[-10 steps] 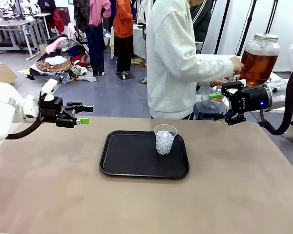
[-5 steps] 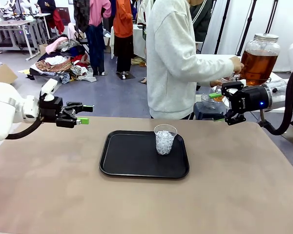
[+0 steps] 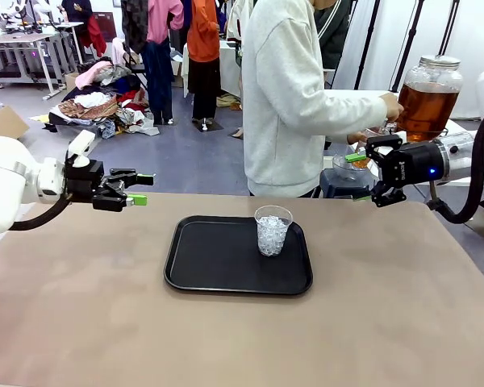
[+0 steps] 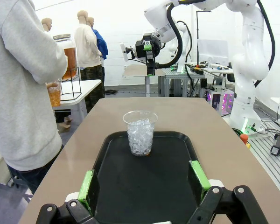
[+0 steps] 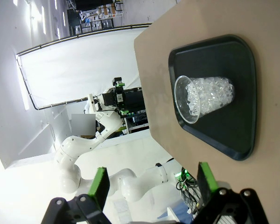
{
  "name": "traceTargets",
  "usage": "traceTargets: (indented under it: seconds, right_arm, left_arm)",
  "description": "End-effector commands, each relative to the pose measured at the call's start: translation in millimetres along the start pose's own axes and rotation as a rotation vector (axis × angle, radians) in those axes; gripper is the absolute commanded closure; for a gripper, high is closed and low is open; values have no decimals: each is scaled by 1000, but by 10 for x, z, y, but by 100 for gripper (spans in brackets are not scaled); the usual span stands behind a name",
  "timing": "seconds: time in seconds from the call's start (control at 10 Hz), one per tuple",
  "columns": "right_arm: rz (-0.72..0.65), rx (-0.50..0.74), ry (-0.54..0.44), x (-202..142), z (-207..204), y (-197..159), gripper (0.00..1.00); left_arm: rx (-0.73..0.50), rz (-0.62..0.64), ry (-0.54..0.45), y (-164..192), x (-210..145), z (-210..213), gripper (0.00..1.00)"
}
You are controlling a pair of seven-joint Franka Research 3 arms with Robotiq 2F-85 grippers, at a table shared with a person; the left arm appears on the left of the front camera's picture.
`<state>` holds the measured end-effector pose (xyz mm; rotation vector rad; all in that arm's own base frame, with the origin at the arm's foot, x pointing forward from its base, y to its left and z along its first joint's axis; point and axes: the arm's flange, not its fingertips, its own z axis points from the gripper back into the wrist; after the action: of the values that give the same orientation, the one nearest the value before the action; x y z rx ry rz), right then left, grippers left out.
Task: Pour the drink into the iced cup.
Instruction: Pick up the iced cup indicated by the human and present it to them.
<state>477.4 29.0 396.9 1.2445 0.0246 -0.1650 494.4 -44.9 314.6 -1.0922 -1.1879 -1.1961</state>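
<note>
The iced cup [image 3: 273, 230] is a clear plastic tumbler standing upright, packed nearly to its rim with crushed ice. It sits on a black tray [image 3: 218, 262], in the tray's right half, about midway between its far and near edges. The drink [image 3: 423, 109] is clear amber-brown, like tea. It fills most of a big lidded glass jar [image 3: 437, 74] that stands off the table, beyond the tabletop's [image 3: 105, 322] far right corner, well apart from the cup.
</note>
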Motion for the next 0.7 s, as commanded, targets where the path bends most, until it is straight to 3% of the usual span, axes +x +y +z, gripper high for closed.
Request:
traceTargets:
  seconds: [0.0,0.6]
  right_arm:
    - [3,1,1,1,-3,18,0]
    - [3,1,1,1,-3,18,0]
  left_arm:
    - [0,-2,-1,1,10,-5,0]
    - [0,-2,-1,1,10,-5,0]
